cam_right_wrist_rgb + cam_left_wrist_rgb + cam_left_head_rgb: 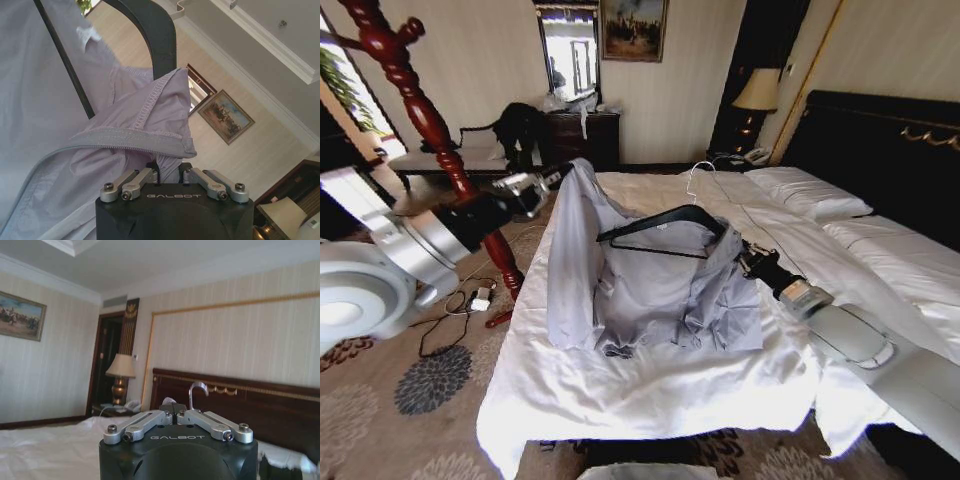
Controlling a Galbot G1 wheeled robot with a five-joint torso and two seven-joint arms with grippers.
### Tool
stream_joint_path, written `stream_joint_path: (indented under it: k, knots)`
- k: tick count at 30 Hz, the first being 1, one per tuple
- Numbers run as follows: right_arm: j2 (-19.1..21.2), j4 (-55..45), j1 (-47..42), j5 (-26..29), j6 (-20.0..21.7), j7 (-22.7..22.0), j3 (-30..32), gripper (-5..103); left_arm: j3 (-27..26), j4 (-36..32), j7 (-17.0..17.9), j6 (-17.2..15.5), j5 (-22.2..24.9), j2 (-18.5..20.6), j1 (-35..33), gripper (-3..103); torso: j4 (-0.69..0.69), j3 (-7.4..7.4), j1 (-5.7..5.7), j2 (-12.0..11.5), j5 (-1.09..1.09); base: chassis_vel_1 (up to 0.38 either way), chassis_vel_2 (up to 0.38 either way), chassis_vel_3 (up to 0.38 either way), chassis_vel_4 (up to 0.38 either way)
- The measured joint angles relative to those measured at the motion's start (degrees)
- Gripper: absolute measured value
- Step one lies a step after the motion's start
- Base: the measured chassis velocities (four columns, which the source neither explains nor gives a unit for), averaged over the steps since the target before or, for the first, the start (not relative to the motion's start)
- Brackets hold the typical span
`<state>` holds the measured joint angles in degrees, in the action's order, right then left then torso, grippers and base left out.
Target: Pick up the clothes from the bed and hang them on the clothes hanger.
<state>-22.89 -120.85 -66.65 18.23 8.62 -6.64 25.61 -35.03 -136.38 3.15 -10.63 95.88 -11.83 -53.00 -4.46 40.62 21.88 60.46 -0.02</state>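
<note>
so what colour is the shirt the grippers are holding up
Light grey-lavender shirt, plain, clearest in the head view.

From my right wrist camera, the right gripper [171, 172] pinches a fold of the shirt [75, 150], fingers closed on the fabric. The black hanger [150, 30] rises just beyond, its thin bar crossing the cloth. A painting [226, 116] hangs on the far wall.

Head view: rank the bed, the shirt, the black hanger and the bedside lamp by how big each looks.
1. Bed, largest.
2. Shirt, draped across it.
3. Hanger, narrower than the shirt.
4. Lamp, smallest, though it stands far back, so distance shrinks it.
</note>
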Motion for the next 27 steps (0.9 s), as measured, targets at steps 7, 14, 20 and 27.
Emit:
stream_joint_path:
  k: [7, 14, 20, 27]
  knots:
    - [-3.9, -0.8, 12.3, 2.5, 1.5, -0.1, -12.9, 16, -0.5, 1.0, 0.6, -0.3, -2.8, 3.5, -2.1, 0, 0.0, 0.0, 0.0, 0.0, 0.02, 0.0, 0.0, 0.0, 0.0]
    - [-7.2, 1.2, 19.1, 1.1, 1.6, 0.4, -20.4, 16, -1.6, 0.5, 1.2, -0.1, -2.5, 6.2, -1.2, 0, -0.01, 0.0, 0.0, 0.0, 0.01, 0.0, 0.0, 0.0, 0.0]
    - [-6.4, 1.2, 15.6, -1.6, 0.8, 1.3, -18.5, 16, -2.5, 1.9, 1.7, 0.0, -0.9, 7.3, 0.5, 0, -0.04, 0.0, 0.0, 0.0, 0.02, 0.0, 0.0, 0.0, 0.0]
    - [-7.5, 1.2, 18.9, -3.4, 1.4, 1.6, -21.9, 16, -1.6, 2.0, -0.1, 0.0, -3.7, 10.0, -1.4, 0, 0.0, 0.0, 0.0, 0.0, 0.01, 0.0, 0.0, 0.0, 0.0]
